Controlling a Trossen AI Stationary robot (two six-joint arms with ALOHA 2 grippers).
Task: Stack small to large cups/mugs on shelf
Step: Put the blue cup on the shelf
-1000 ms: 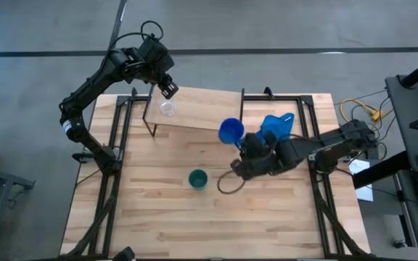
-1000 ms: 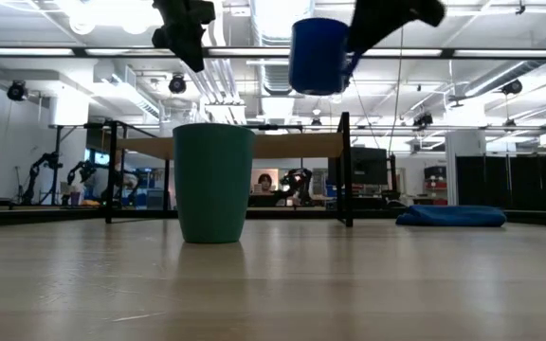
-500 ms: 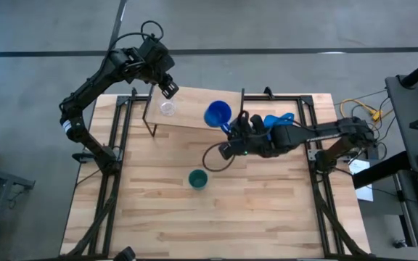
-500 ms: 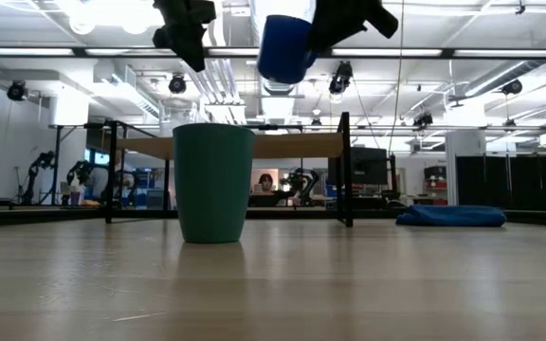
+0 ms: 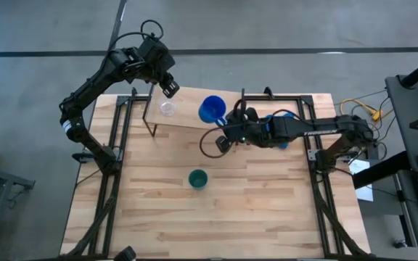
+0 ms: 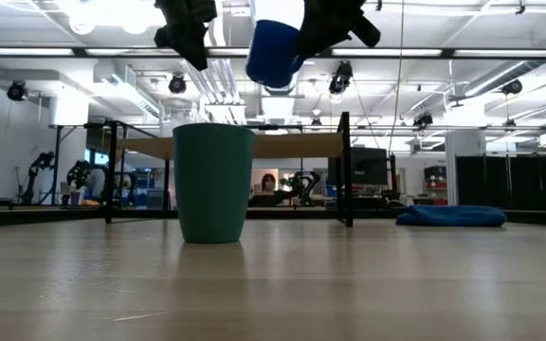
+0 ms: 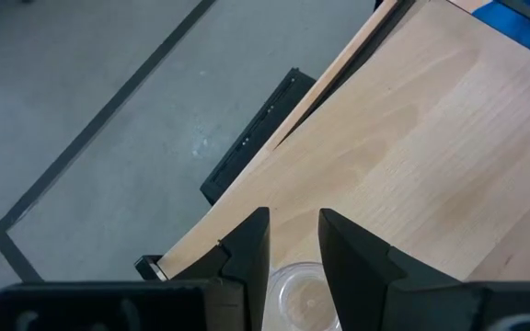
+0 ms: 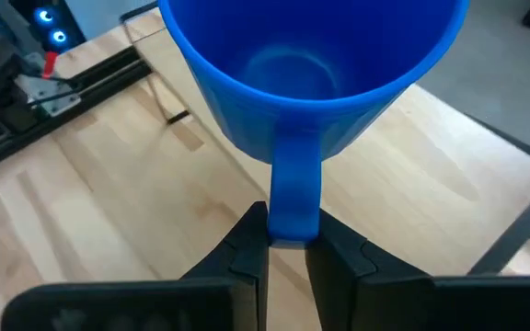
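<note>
The bright blue mug (image 5: pixel 211 110) hangs tilted in the air over the right part of the shelf (image 5: pixel 187 114), in my right gripper (image 5: pixel 227 126), which is shut on it. In the low view the mug (image 6: pixel 275 52) is well above the shelf board (image 6: pixel 297 145). The tiny clear glass cup (image 5: pixel 167 109) stands on the shelf's left part. My left gripper (image 5: pixel 169 89) hovers open just above it; the cup (image 7: pixel 304 294) shows between and below its fingers. The dark green cup (image 5: pixel 198 178) stands upright on the table. My right gripper (image 8: pixel 288 230) pinches the blue mug's handle (image 8: pixel 294 198) between its two fingers, near the handle's outer end. The fingers come slanting down from the table's right side. The mug is lifted clear and tilted, with its open mouth (image 8: pixel 311 55) toward the wrist camera.
A blue cloth (image 5: pixel 285 119) lies on the table's right far part, partly under my right arm, and shows in the low view (image 6: pixel 450 216). The shelf's dark metal legs (image 6: pixel 346 170) stand behind the green cup (image 6: pixel 213 182). The near half of the table (image 5: pixel 216 217) is bare wood.
My right gripper has carried the blue mug toward the table's left and far edge, from beside the shelf's right end to over the shelf board, and a little higher. The mug stays tilted in the hold. The left arm, glass cup and green cup have kept still.
</note>
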